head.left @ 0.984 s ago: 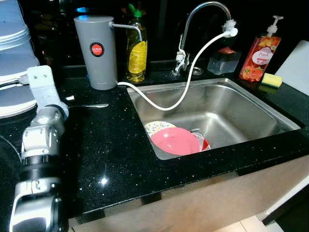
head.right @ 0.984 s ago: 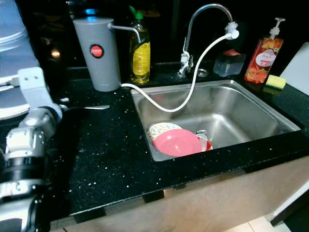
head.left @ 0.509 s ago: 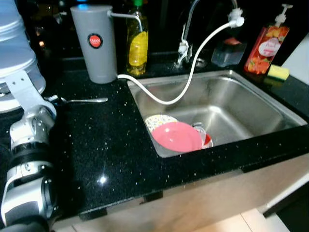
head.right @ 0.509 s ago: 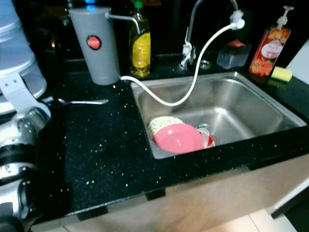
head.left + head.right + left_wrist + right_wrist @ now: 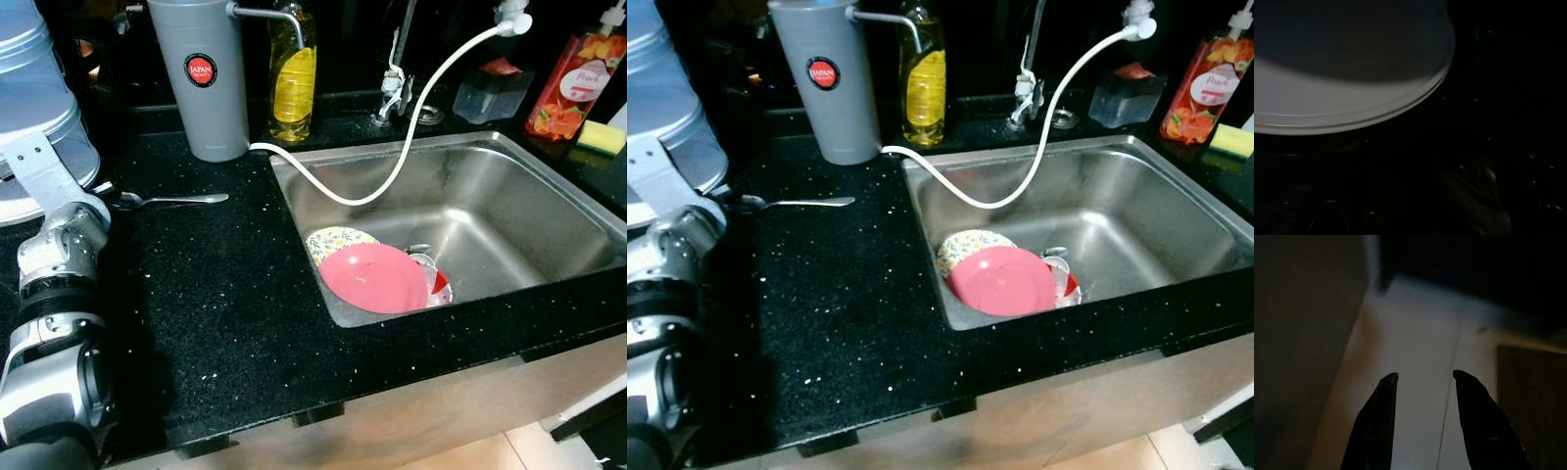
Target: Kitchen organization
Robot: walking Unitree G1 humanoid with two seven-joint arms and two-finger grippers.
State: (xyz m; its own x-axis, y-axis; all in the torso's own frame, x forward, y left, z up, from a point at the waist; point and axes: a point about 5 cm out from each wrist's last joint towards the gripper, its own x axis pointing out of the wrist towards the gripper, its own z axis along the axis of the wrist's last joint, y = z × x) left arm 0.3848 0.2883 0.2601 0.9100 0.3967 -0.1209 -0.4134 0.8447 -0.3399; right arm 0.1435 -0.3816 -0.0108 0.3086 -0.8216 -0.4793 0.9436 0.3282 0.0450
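In the steel sink (image 5: 519, 196) a pink plate (image 5: 374, 279) lies against the front-left corner. It overlaps a patterned plate (image 5: 333, 240) and a clear glass with red in it (image 5: 437, 285). A metal spoon (image 5: 176, 200) lies on the black counter (image 5: 225, 304), left of the sink. My left arm (image 5: 57, 257) reaches along the counter's left end, its wrist just left of the spoon's bowl. The left wrist view faces the round white base of a container (image 5: 1327, 103) on the dark counter. My right gripper (image 5: 1425, 377) hangs open over a pale floor, holding nothing.
A grey water filter (image 5: 204, 83) and a yellow soap bottle (image 5: 293, 78) stand at the back of the counter. A white hose (image 5: 411, 137) runs from the filter to the tap. A red pump bottle (image 5: 573, 88), a yellow sponge (image 5: 601, 137) and a clear box (image 5: 495, 93) sit at the back right. A large pale container (image 5: 39, 98) stands far left.
The whole picture has shifted as the camera moved closer and lower. My left arm now sits a little further left of the spoon. Nothing on the counter or in the sink has moved.
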